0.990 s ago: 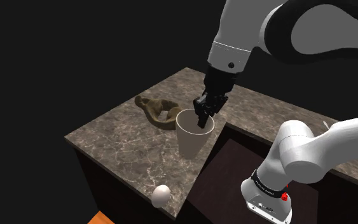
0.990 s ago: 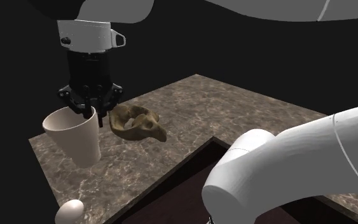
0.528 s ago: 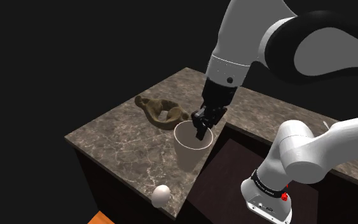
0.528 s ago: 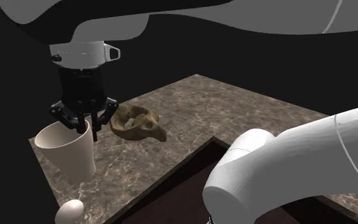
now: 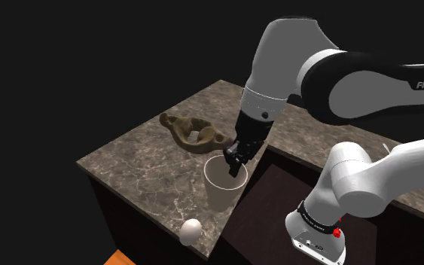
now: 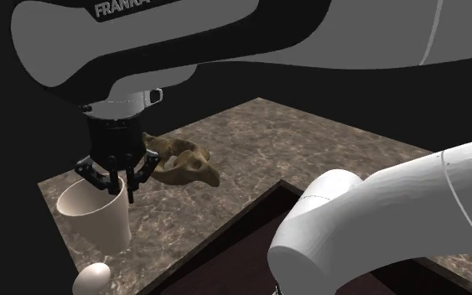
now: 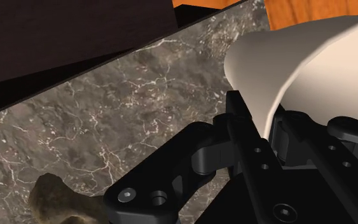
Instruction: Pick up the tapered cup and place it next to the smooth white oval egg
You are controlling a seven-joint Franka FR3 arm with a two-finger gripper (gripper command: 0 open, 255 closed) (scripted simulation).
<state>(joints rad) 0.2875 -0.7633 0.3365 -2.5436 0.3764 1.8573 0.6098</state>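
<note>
The tapered cup is held upright in the air near the desk's front edge. The claw is clamped on its rim wall, one finger inside. To place it well, I'd lower it straight and level and let go only once the base sits flat, close beside the egg without nudging it. The cup is plain cream and widest at its open mouth.

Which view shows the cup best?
Shoulder view: the cup shows whole, open mouth to base, held in the air near the egg. The second exterior view gives its side wall, with the end effector covering part of the rim. The wrist view catches a close slice of rim in the grip.
</note>
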